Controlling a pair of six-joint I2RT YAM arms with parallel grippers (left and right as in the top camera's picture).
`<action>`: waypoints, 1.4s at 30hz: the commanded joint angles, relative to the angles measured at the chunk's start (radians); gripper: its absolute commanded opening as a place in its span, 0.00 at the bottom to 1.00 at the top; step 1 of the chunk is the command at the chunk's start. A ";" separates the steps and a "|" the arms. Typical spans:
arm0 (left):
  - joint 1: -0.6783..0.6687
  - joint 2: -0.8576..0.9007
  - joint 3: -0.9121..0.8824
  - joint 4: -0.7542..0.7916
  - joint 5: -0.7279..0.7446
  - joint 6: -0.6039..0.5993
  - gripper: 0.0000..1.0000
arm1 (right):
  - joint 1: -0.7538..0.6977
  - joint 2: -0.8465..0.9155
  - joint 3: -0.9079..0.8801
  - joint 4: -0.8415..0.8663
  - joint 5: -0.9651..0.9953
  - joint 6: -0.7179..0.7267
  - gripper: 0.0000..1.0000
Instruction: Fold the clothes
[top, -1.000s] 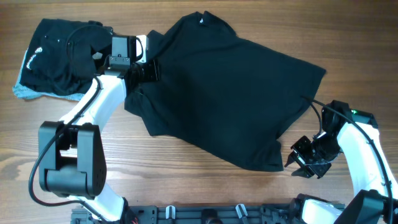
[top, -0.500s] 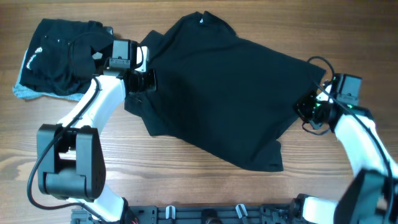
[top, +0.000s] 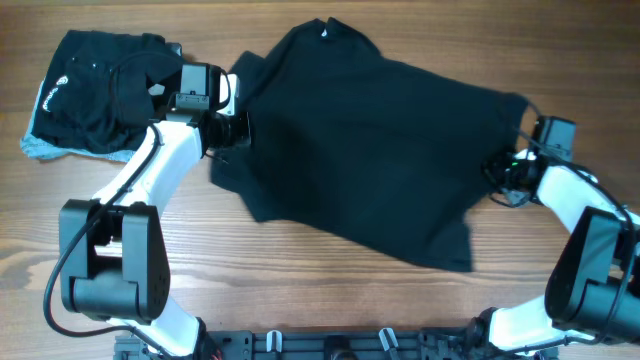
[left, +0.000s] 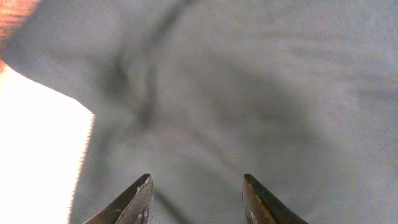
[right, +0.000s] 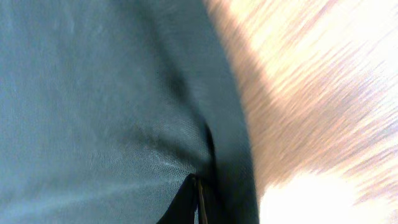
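A large black shirt lies spread across the middle of the wooden table. My left gripper is at the shirt's left edge; in the left wrist view its fingers are open over the dark cloth, holding nothing. My right gripper is at the shirt's right edge; in the right wrist view its fingers are closed together on the shirt's fabric near the hem.
A pile of dark folded clothes with a light grey piece under it lies at the far left. Bare wood runs along the front, with the arm bases at the front edge.
My right arm swung from the shirt's lower right corner up to its right edge and shut on the cloth. The shirt's right side and lower corner shifted right. The left arm barely moved.
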 joint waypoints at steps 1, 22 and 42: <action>0.001 -0.006 0.008 0.029 0.034 0.008 0.58 | -0.067 0.041 -0.018 0.122 0.172 0.014 0.04; -0.058 0.231 0.008 0.176 -0.208 0.059 0.04 | -0.066 -0.265 0.241 -0.437 -0.371 -0.294 0.47; 0.175 0.110 0.008 0.069 -0.175 -0.149 0.08 | 0.192 -0.013 0.023 -0.401 0.055 -0.243 0.28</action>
